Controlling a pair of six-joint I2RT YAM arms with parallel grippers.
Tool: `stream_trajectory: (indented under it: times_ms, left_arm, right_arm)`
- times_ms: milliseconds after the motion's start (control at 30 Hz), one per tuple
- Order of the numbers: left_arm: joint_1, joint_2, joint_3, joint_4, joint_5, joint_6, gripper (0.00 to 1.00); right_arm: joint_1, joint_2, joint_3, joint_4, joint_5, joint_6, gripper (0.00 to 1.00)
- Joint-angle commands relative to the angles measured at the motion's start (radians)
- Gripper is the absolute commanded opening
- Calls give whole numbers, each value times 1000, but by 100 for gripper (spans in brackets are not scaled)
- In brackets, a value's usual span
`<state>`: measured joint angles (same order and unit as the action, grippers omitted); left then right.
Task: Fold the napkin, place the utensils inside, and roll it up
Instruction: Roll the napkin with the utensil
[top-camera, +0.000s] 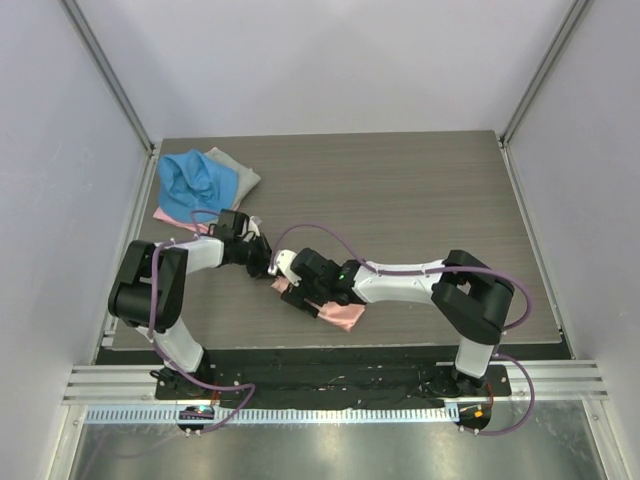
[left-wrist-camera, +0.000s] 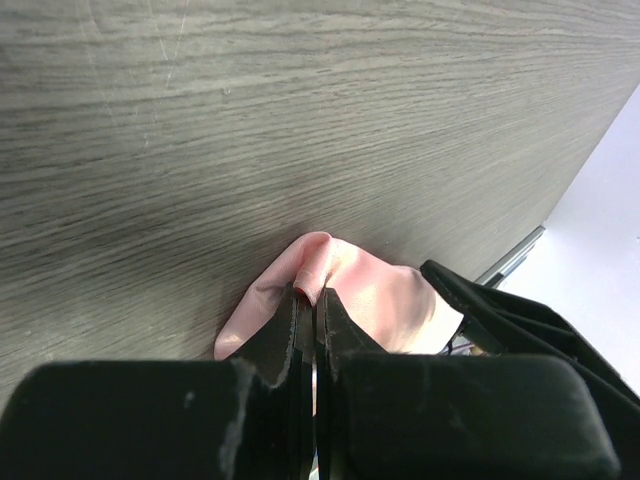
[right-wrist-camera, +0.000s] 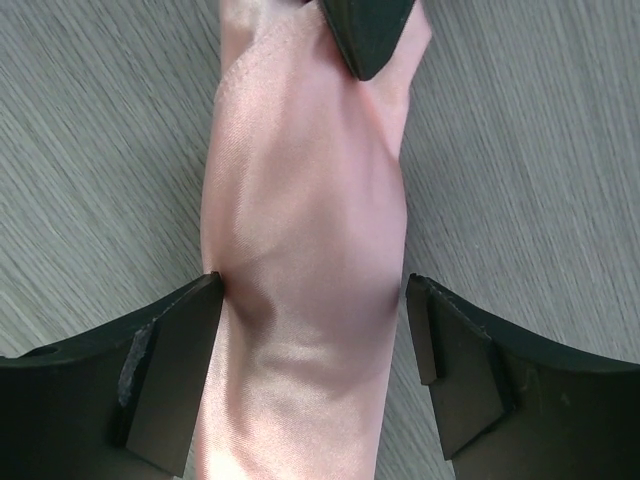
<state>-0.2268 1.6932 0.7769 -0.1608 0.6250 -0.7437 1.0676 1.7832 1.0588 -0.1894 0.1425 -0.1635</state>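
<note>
The napkin (top-camera: 345, 316) lies as a narrow salmon-pink roll near the table's front middle. My left gripper (left-wrist-camera: 315, 297) is shut on a pinch of the napkin (left-wrist-camera: 385, 295) at its left end. My right gripper (right-wrist-camera: 312, 300) stands open astride the napkin (right-wrist-camera: 300, 210): its left finger touches the cloth's side, its right finger stands a little apart. In the top view the left gripper (top-camera: 270, 268) and right gripper (top-camera: 293, 288) meet over the roll's left end. The left gripper's fingertip (right-wrist-camera: 362, 40) shows at the top of the right wrist view. The utensils are out of view.
A blue cloth (top-camera: 195, 185) is heaped at the table's back left, over a grey cloth (top-camera: 238, 168) and another pink cloth (top-camera: 168, 214). The table's front edge (top-camera: 330, 345) runs just below the roll. White walls close in both sides.
</note>
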Motion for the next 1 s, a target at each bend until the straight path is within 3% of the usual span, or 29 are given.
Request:
stream_trajectory:
  times_ms: [0, 200, 267, 300, 333, 433, 633, 967]
  left_arm:
    - [4, 20, 35, -31, -5, 26, 0]
    - [4, 34, 76, -37, -5, 24, 0]
    - [4, 40, 96, -39, -7, 20, 7]
    - [4, 42, 119, -39, -11, 14, 11]
    - [6, 45, 136, -45, -16, 14, 28]
    - [18, 45, 225, -89, -47, 20, 58]
    - [99, 16, 375, -203, -149, 53, 86]
    - [207, -159, 384, -240, -257, 107, 94]
  right_arm:
    - [-3, 39, 49, -25, -27, -2, 81]
    - [-53, 94, 69, -102, -52, 68, 63]
    - [-70, 105, 72, -128, -52, 103, 57]
    - [-90, 110, 72, -136, -50, 117, 55]
    - [-98, 114, 67, -140, -46, 131, 51]
    - [-135, 110, 44, -153, -17, 198, 49]
    - [-242, 84, -9, -166, 77, 309, 46]
    - [-486, 61, 1, -189, 101, 404, 45]
